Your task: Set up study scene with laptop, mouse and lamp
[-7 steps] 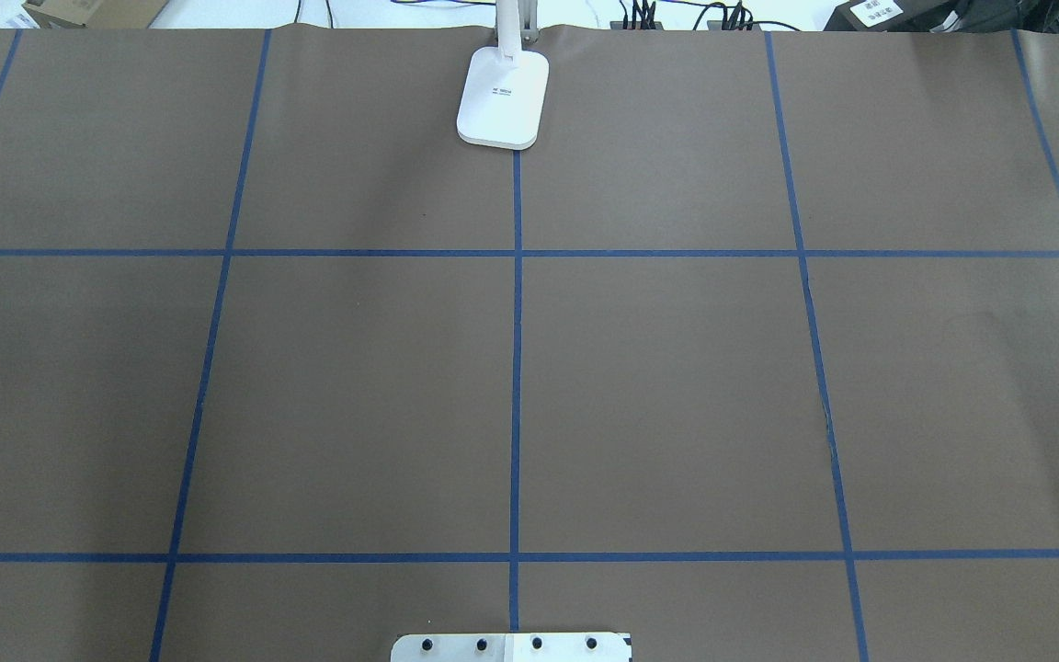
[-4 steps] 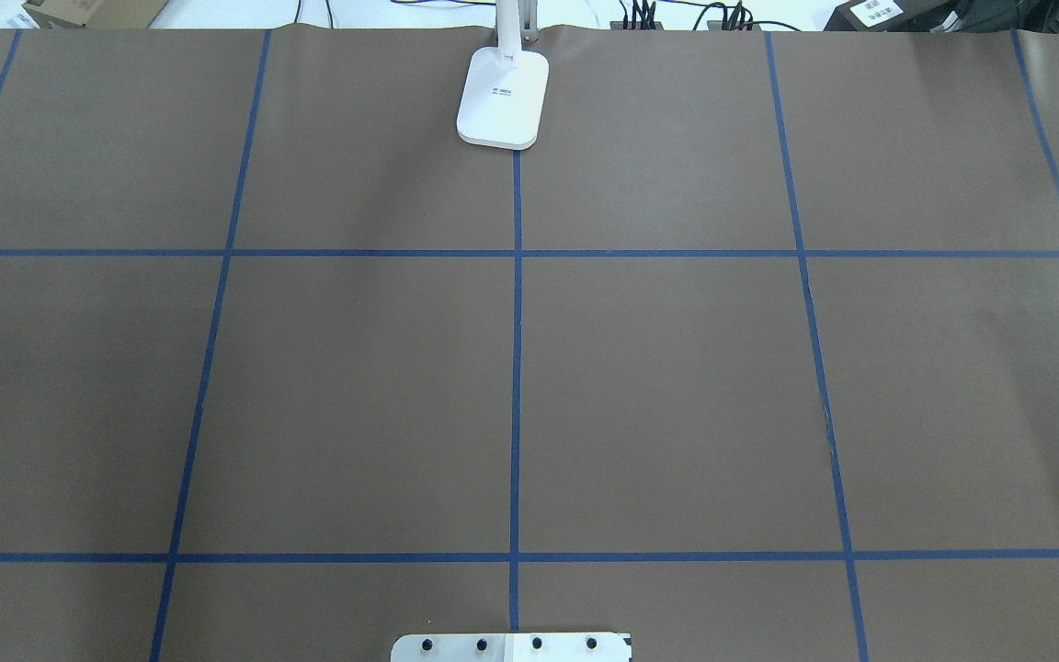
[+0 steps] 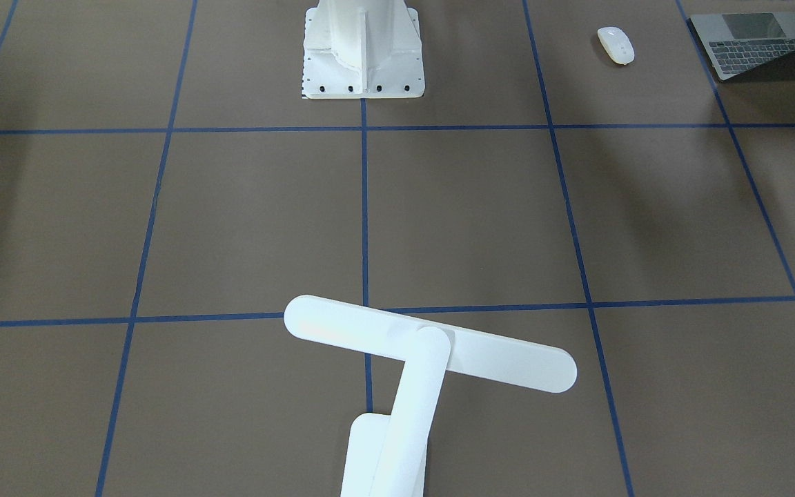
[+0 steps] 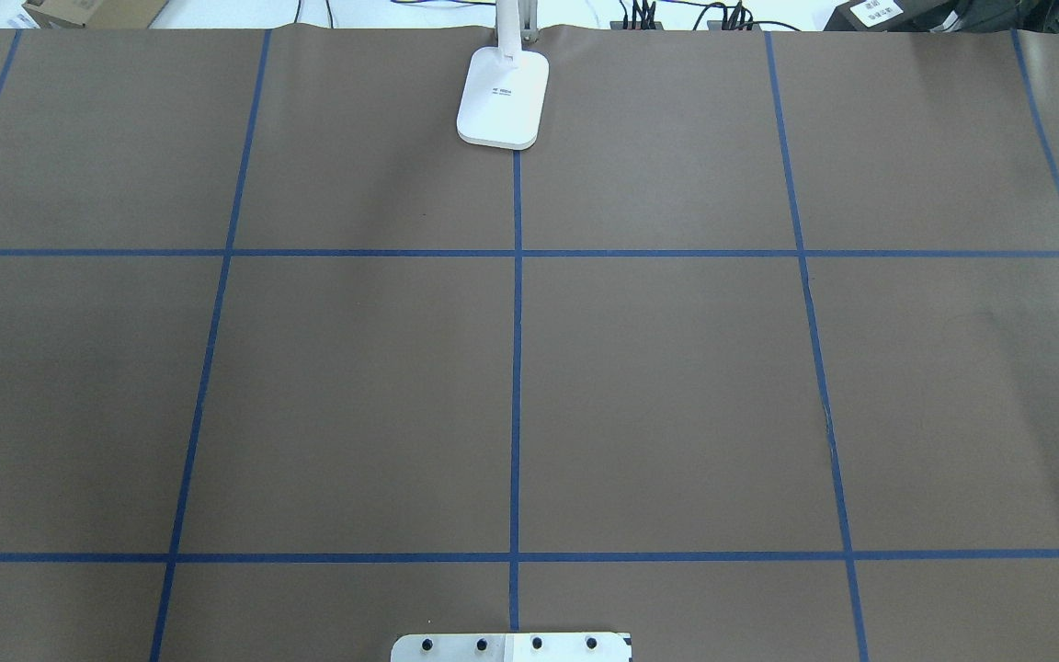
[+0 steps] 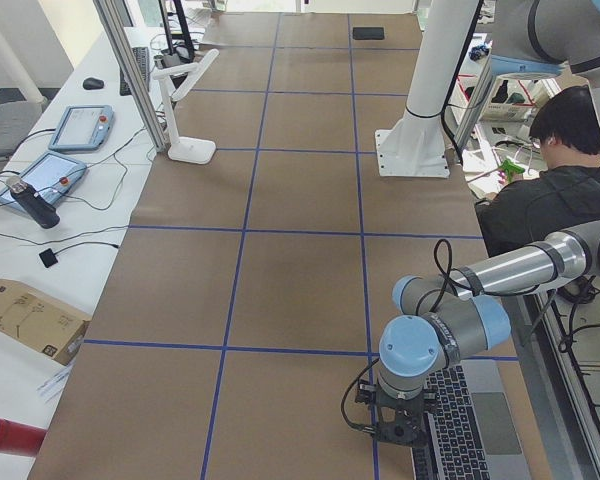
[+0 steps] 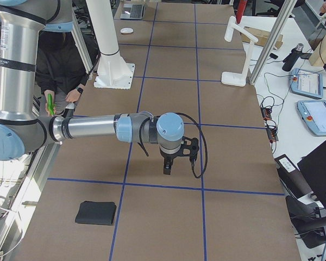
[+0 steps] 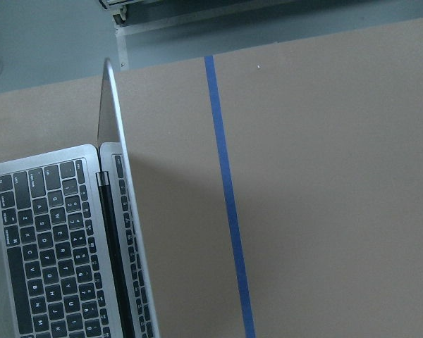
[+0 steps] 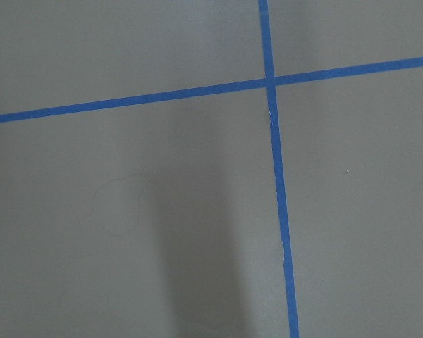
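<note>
Hanging well above the table beside the laptop (image 5: 480, 420), the left gripper (image 5: 398, 432) is caught only in the left side view, small and dark. Whether its fingers are spread or pressed together cannot be told. The right gripper (image 6: 167, 165) is caught only in the right side view, pointed down over bare paper on the right of the pedestal (image 6: 111, 54) and further out across the table. It is open.

The laptop is cut off in several views: by the bottom edge in the left side view, by the top corner in the front view, and by the frame in the left wrist view, where the lid is seen edge-on beside a tape line (image 7: 225, 204). It is open and is placed well out on the pedestal's left. The mouse (image 3: 615, 45) lies between the laptop and the pedestal, apart from both, and is shown by the front and right side views.

The lamp (image 3: 425, 348) stands straight across from the pedestal at the far table edge. Its bar head is shown by the front view, while only the base and lower arm are shown overhead.

The right wrist view is filled by paper and a tape crossing (image 8: 270, 81).

A black mat (image 6: 95, 212) lies well out on the pedestal's right. A person (image 5: 560, 170) is seated behind the pedestal.
</note>
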